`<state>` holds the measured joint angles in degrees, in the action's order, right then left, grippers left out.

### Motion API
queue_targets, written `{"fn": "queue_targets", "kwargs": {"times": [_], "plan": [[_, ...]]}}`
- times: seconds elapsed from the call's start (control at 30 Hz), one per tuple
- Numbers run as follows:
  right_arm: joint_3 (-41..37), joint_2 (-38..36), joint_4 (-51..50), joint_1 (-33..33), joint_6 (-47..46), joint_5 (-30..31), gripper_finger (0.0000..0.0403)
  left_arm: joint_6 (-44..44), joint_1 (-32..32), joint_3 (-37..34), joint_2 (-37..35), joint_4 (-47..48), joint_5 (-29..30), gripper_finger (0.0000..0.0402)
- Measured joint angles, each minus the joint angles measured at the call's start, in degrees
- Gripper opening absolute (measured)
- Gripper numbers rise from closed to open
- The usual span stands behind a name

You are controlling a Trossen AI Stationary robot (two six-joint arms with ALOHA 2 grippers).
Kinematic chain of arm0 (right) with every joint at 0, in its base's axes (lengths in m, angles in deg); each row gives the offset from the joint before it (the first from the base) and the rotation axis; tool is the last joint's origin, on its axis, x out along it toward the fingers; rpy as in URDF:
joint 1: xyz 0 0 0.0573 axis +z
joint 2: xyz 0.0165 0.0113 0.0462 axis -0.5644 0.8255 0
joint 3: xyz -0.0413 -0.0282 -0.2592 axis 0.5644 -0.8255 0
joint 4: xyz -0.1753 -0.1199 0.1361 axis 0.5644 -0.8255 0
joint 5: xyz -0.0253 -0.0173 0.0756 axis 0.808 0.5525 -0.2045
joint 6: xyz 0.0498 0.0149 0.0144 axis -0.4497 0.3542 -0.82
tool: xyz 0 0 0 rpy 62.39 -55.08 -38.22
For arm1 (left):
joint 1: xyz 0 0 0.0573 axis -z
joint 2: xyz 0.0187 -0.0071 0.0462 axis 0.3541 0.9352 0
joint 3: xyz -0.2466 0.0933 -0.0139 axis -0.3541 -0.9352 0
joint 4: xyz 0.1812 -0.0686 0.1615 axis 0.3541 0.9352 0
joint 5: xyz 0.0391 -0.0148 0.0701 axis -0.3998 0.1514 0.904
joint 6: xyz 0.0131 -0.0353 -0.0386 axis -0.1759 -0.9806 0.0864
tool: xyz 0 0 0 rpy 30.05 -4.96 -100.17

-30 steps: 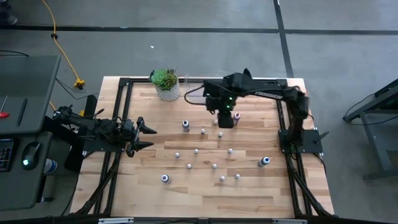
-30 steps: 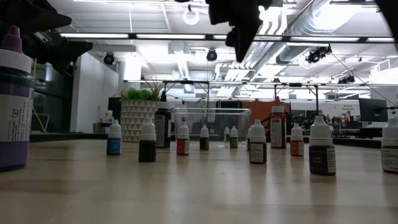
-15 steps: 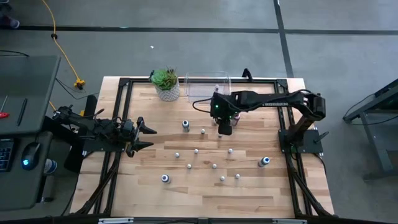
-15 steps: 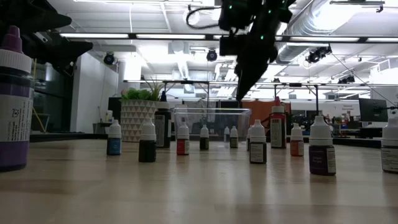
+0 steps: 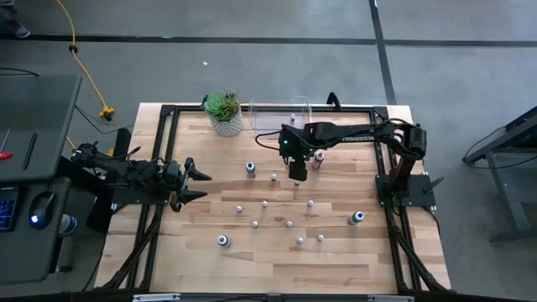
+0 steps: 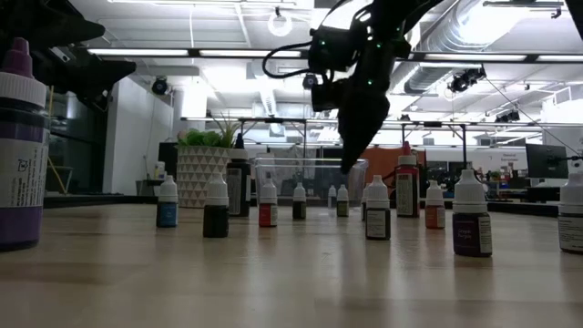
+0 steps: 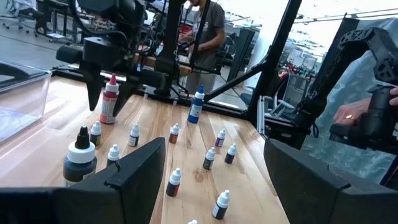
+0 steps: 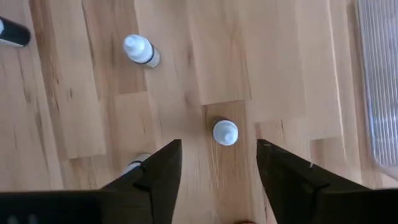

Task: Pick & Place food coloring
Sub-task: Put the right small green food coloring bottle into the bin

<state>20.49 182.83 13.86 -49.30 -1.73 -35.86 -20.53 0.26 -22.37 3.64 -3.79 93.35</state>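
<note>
One small white-capped bottle (image 8: 225,132) stands between the right gripper (image 8: 217,163)'s wide, empty fingers. Drop straight down, then squeeze gently so it stays upright.

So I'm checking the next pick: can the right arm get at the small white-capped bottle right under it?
Probably yes. The right pincer hangs open above that small white-capped bottle, which stands alone on bare wood with its neighbours well apart.

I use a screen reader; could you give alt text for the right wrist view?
The right gripper, fingers open, points straight down at a small white-capped bottle standing on the wooden table. Another small bottle stands farther off.
</note>
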Motion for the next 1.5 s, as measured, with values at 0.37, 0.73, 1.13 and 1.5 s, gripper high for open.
{"fn": "queue_targets", "kwargs": {"times": [0.37, 0.73, 1.13, 1.5], "plan": [[-1.9, 2.4, 2.6, -0.5, -0.6, 0.8, 0.0216, 0.0, 0.0, 0.0, 0.0, 0.0, 0.0, 0.0271], [-1.8, 4.9, 4.9, -1.2, -1.5, -0.4, 0.021, 0.0, 0.0, 0.0, 0.0, 0.0, 0.0, 0.0271], [-1.8, 5.2, 5.4, -1.5, -2.6, -0.7, 0.0154, 0.0, 0.0, 0.0, 0.0, 0.0, 0.0, 0.0271], [-1.8, 5.2, 4.7, -1.5, -2.6, -0.7, 0.0084, 0.0, 0.0, 0.0, 0.0, 0.0, 0.0, 0.0271]]}}
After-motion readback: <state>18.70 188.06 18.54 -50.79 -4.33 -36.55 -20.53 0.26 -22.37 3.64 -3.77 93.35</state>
